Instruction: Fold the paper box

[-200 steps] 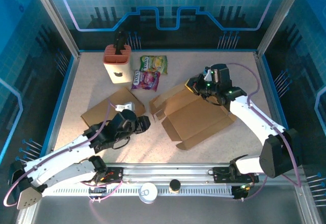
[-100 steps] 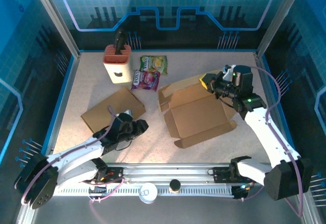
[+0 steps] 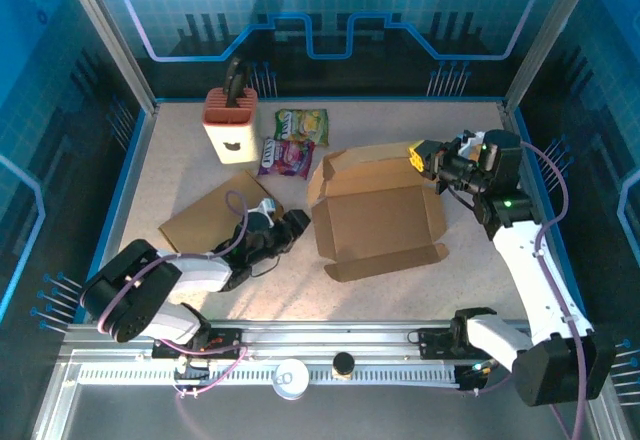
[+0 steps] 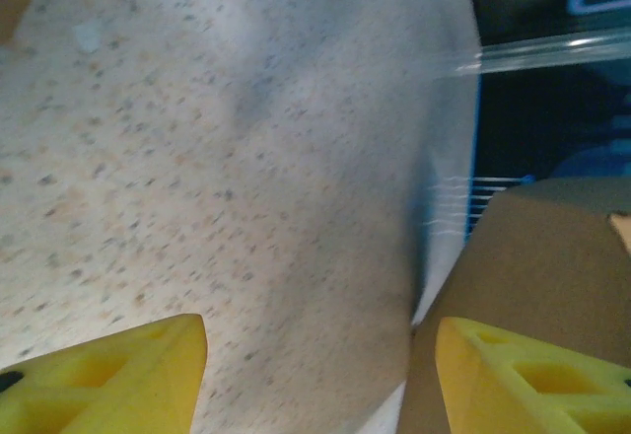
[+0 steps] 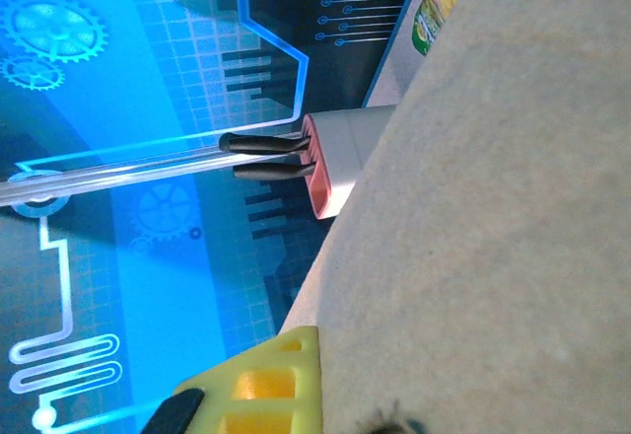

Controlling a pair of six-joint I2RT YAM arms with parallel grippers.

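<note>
The box (image 3: 375, 215) sits a bit right of centre on the table (image 3: 170, 160), opened out with its base flat; the far wall and the left flap are tipped up, and the near flap lies flat toward the arms. The right gripper (image 3: 416, 158) is at the box's far right corner, fingers together and pinched on the top edge of that far wall; in its wrist view the cardboard runs right up against the yellow finger (image 5: 266, 385). The left gripper (image 3: 290, 228) is down low just beside the box's left edge, fingers apart with nothing but bare table between them; the wrist view has the box edge next to one fingertip, can't tell if it's touching. Left of that gripper lies a flat cardboard sheet (image 3: 205, 215); a purple packet (image 3: 285, 157) is near the box's far left corner, with a green packet (image 3: 301, 124) behind it; a block (image 3: 230, 128) with a black handle stands at far left.
</note>
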